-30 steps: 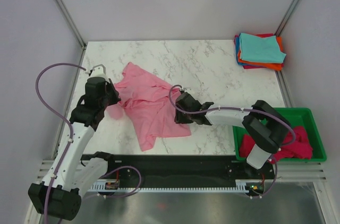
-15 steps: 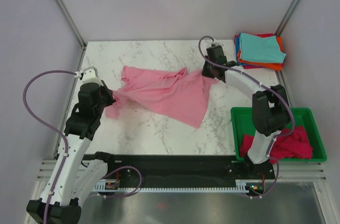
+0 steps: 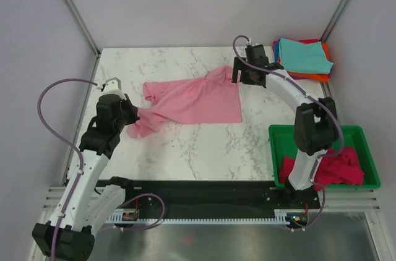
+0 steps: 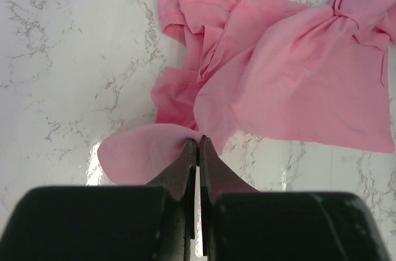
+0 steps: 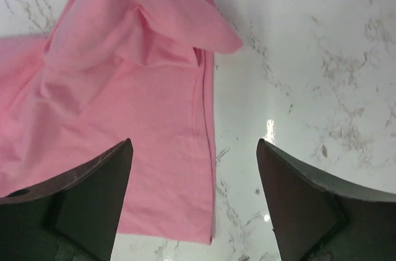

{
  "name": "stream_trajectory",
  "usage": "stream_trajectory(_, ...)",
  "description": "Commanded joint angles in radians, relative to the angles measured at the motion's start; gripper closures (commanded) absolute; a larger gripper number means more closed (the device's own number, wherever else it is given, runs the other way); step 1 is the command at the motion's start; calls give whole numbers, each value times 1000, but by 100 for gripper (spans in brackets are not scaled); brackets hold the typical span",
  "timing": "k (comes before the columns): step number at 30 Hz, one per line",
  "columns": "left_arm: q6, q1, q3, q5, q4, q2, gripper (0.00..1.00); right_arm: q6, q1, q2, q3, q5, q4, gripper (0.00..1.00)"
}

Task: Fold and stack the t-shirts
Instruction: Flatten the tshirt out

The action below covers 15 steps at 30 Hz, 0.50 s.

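Observation:
A light pink t-shirt (image 3: 195, 101) lies spread and rumpled across the middle of the marble table. My left gripper (image 3: 132, 114) is shut on its left edge; the left wrist view shows the jaws (image 4: 198, 142) pinching a fold of pink cloth (image 4: 297, 81). My right gripper (image 3: 237, 77) hovers open over the shirt's right upper corner, holding nothing; the right wrist view shows the wide jaws (image 5: 193, 149) above the shirt's hem (image 5: 142, 125). A stack of folded t-shirts (image 3: 302, 58), teal on top of orange, lies at the back right corner.
A green plastic bin (image 3: 362, 137) at the right front holds crumpled magenta t-shirts (image 3: 334, 168). Grey walls and metal frame posts bound the marble table (image 3: 185, 149).
The right gripper carried the shirt's corner from the front middle to the back right, spreading the shirt out, then let go and opened. The left gripper kept its hold, shifting slightly.

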Motion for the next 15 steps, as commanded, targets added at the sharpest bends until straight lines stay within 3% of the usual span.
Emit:
stream_trajectory(1, 17, 3, 6, 58, 54, 17, 98, 67, 5, -251, -211, -20, 6, 11)
stream_trajectory(7, 9, 3, 1, 82, 62, 28, 98, 188, 89, -383, -575, -70, 100, 16)
stream_trajectory(10, 9, 3, 0, 85, 63, 28, 98, 216, 92, -367, -661, -110, 163, 20)
stream_trajectory(15, 12, 3, -5, 84, 62, 17, 98, 225, 95, -308, -671, -134, 214, 25)
